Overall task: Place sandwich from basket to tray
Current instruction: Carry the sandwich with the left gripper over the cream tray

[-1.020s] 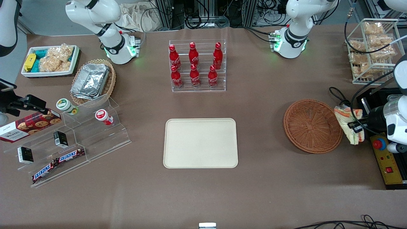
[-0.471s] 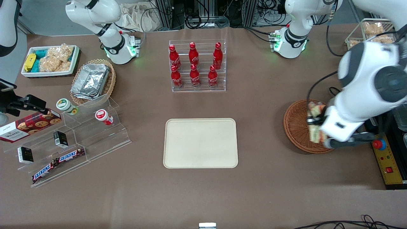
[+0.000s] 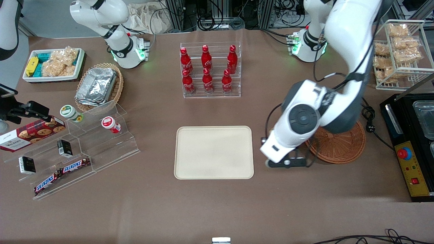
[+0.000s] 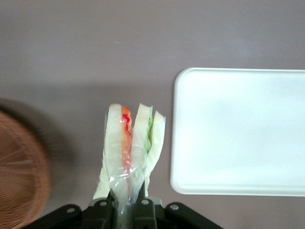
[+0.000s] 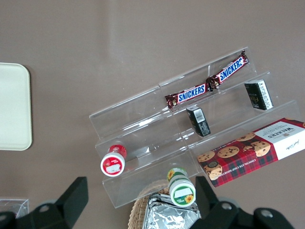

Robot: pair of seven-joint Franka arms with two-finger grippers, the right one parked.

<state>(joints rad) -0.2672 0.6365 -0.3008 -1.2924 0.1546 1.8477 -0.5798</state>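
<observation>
Gripping sandwich [image 4: 129, 145], gripper [image 4: 127, 202] between basket [image 3: 342, 145], tray [image 3: 213, 152].

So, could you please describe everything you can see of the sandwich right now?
The sandwich is a clear-wrapped wedge of white bread slices with an orange-red filling stripe and a green one. The tool is shut on its wrapped end, holding it above bare table between the basket and the tray, touching neither.

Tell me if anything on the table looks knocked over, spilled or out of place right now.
Nothing stands out. The claw holds the sandwich above bare table between the basket and the tray, as expected mid-carry. The tray sits flat and the cola bottles stand upright.
</observation>
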